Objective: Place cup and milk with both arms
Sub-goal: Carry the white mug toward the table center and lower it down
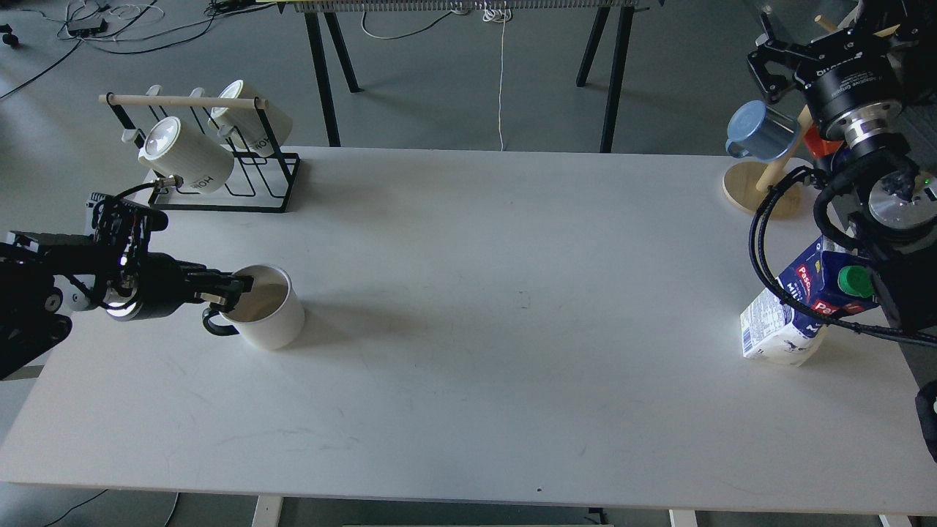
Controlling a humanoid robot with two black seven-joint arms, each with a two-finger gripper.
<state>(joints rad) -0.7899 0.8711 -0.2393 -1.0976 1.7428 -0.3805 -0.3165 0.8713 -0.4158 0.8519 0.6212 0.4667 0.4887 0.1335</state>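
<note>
Here, smooth cylindrical cup [267, 307] in left gripper [233, 290]; boxy gable-top milk [798, 311].

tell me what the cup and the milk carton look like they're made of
The cup: probably glazed ceramic, judging by its thick white wall, smooth surface and black loop handle. The milk carton: likely coated paperboard, given its folded gable top and printed panels, with a green plastic-looking cap.

The cup [269, 311] sits at the left of the frame, a little below mid-height: a plain white cylindrical mug, upright and tilted slightly, with a pale inside and a black loop handle pointing left. The milk [794, 311] stands near the right edge at about the same height: a dark blue and white gable-top carton with red label patches and a round green cap, leaning.
</note>
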